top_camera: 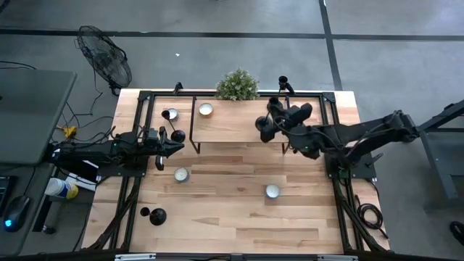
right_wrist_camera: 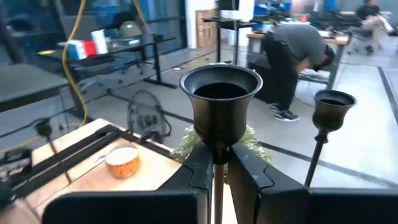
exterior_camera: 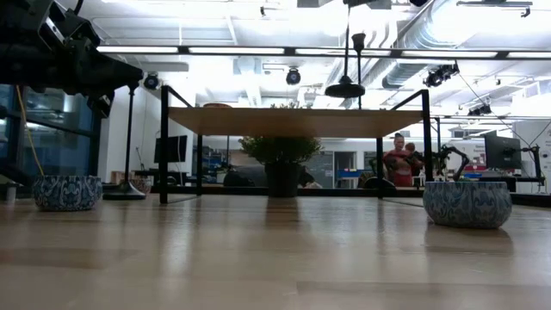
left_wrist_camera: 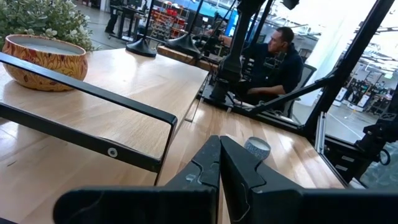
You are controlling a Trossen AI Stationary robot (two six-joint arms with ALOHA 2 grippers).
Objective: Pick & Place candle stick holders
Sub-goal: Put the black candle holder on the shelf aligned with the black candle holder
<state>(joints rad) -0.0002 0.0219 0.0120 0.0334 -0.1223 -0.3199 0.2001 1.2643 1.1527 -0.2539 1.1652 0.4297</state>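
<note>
My right gripper [right_wrist_camera: 217,171] is over the raised shelf [top_camera: 239,127] and is shut on a matte-black candle stick holder [right_wrist_camera: 221,102]. The cup shows just above the fingers. My left gripper [left_wrist_camera: 219,158] is shut at the table's left, above shelf level. A tall holder [exterior_camera: 131,138] stands on its flared base [top_camera: 177,135] right at the left gripper's tips. A third holder [right_wrist_camera: 333,106] stands by the far edge [top_camera: 283,82], its foot hidden. A fourth [top_camera: 156,216] is at the near left. My right gripper pinches the holder's thin stem [right_wrist_camera: 217,182] between its two fingers, below the cup. The fingers come level from the table's right and lie across the stem. The holder is upright, and its flared base [exterior_camera: 344,88] hangs clear above the shelf top. My left gripper shows nothing between its fingers, and I cannot tell whether it touches the tall holder.
Candle bowls sit on the table [top_camera: 181,174] [top_camera: 272,191] [top_camera: 172,114], and one sits on the shelf [top_camera: 206,109]. A potted plant [top_camera: 237,85] stands at the far edge. A black frame rail [left_wrist_camera: 93,93] borders the shelf. People show beyond the table [left_wrist_camera: 273,56].
</note>
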